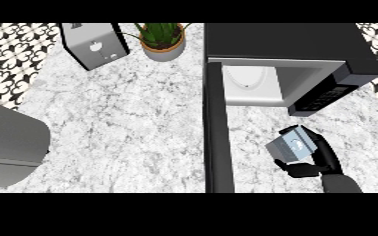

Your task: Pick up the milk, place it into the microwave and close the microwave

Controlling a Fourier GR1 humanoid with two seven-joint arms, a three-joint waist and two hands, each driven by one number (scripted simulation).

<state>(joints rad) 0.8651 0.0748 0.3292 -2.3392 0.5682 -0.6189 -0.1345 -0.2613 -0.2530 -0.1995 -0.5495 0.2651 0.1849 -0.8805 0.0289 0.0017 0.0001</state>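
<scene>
A: What stands around, and what is in the way?
B: We record a marbled grey-white worktop (133, 130). At the back stand a boxy metal toaster (92, 45) and a potted plant (162, 39) in a round pot. The black microwave (288, 42) sits at the right. Its door (219, 140) stands open as a long dark bar reaching the near edge, walling off the left side. The pale cavity (255, 82) is exposed.
A: And the milk?
B: We find the milk (294, 145), a small grey-blue carton with flat faces, right of the door and near the cavity, just in front of the keypad (323, 96). The right hand (321, 160), black, has fingers and thumb curled round it. We cannot tell whether it touches the worktop
</scene>
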